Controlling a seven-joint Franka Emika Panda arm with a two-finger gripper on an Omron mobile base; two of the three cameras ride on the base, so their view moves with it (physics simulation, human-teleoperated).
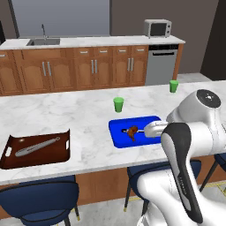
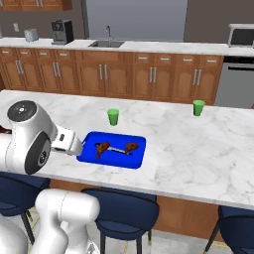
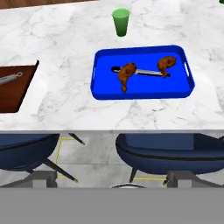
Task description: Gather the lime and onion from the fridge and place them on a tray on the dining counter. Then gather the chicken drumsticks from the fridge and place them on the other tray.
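On the dining counter lies the blue tray with two chicken drumsticks and a thin grey utensil between them. From the right base view the drumsticks lie side by side in that blue tray. My gripper hangs in front of the counter, short of the tray, open, with nothing in it. The dark brown tray sits to the left and holds a grey utensil. The lime, the onion and the fridge are out of view.
Two green cups stand on the counter behind the blue tray. Dark blue stools line the counter's near side. The wall counter with sink, microwave and dishwasher runs along the back.
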